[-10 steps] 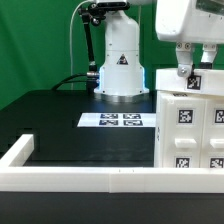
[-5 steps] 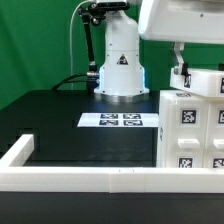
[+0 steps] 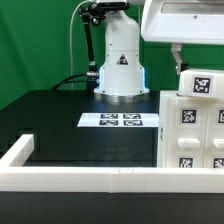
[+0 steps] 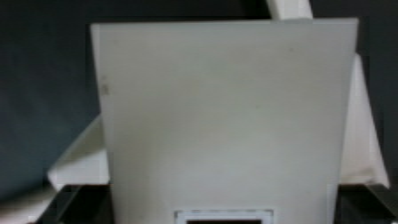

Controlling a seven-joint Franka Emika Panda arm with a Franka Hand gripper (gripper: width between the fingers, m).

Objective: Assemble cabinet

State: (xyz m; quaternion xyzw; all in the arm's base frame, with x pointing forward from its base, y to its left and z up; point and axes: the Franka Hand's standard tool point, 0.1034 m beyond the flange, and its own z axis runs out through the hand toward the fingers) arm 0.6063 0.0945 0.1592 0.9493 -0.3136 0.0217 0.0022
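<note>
The cabinet (image 3: 190,135), a large white box with black-and-white tags, stands at the exterior view's right, behind the front rail. My gripper (image 3: 183,66) hangs just above its top and is shut on a white tagged panel (image 3: 202,86), held slightly tilted over the cabinet's top edge. In the wrist view this panel (image 4: 222,110) fills most of the picture as a plain white face, with my gripper (image 4: 217,208) clamped on its near end. Dark fingers (image 4: 57,200) show at both sides of it. The cabinet's right part is cut off by the frame.
The marker board (image 3: 119,121) lies flat on the black table in front of the robot base (image 3: 121,65). A long low white border rail (image 3: 90,178) runs along the front and turns back at the exterior view's left.
My gripper has shifted a little across the cabinet's top. The tagged panel has shifted with it and now shows its tag above the cabinet.
</note>
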